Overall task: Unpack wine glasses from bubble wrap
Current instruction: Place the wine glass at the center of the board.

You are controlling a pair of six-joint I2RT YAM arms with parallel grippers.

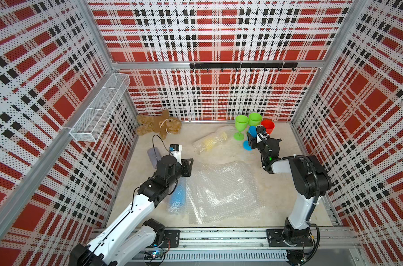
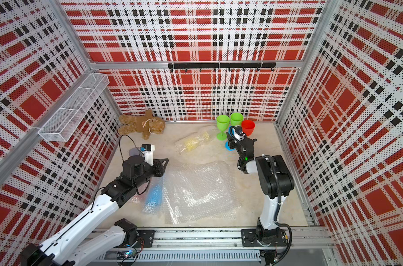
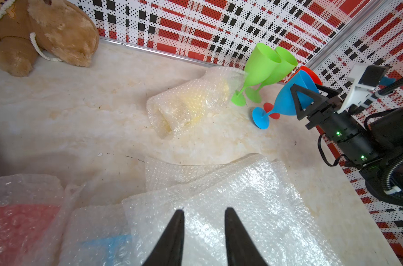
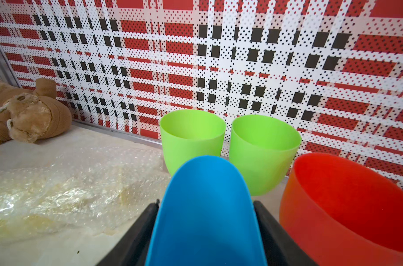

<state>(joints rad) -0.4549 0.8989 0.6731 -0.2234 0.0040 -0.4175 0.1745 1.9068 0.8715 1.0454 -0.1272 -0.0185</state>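
Over at one o'clock on the table [image 1: 276, 198], the right gripper [image 4: 207, 203] clasps the blue goblet [image 3: 285, 103] by its bowl. The goblet is tilted, its foot low beside the two green goblets [image 1: 241, 122] and the red goblet [image 1: 268, 126]. Standing it upright and letting go looks like the step in hand. The yellow bundle [image 1: 210, 140] at twelve likely comes next and needs its wrap peeled. The right arm reaches forward with its elbow high. The left gripper [image 3: 204, 210], jaws apart and empty, hovers by the left edge of the loose bubble wrap [image 1: 221, 191], near nine.

top views: overhead, whole scene | wrist views: low, close, facing far wall [image 4: 219, 57] | shared: green goblets [image 3: 265, 66]
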